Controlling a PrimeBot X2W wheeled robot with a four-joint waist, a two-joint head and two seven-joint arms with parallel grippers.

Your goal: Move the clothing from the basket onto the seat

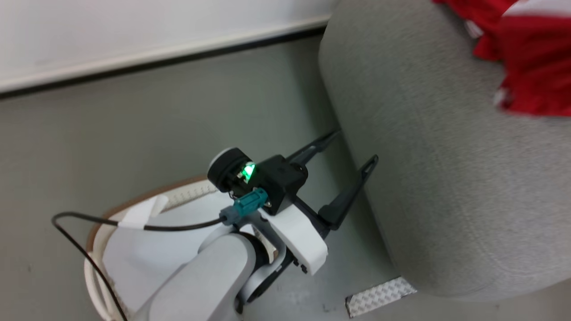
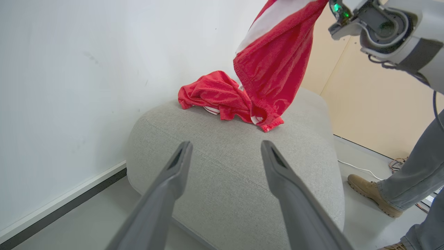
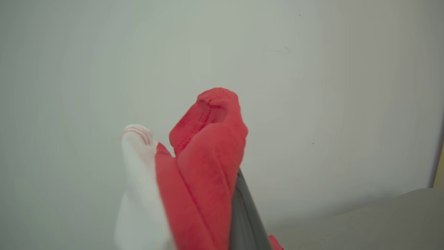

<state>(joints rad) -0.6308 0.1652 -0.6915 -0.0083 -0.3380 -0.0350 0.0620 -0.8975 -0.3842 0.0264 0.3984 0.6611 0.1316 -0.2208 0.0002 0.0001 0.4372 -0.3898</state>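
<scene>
A white wall with a pale skirting board and a dark strip at its foot meets a smooth grey-green floor. In the left wrist view a beige panelled wall stands further off.

The clothing is in two lots. One crumpled red heap lies on top of the seat, near the white wall. A second red garment with a broad white stripe hangs from above, and its lower hem reaches the cushion just beside the heap. The right tool is clamped tight on this garment's bunched top, red and white folds wrapping over its fingers.

The seat is light grey woven fabric with rounded edges and a seam.

The left tool stands wide apart and holds nothing, its fingers just beside the seat's flank. A green light glows on its wrist.

The basket sits on the floor beneath the left arm, its brown rim and rows of holes showing, with a white sheet inside.

A patterned metal plate lies at the seat's foot. A person's grey trouser leg and tan boot stand beyond the seat, near loose cables.
</scene>
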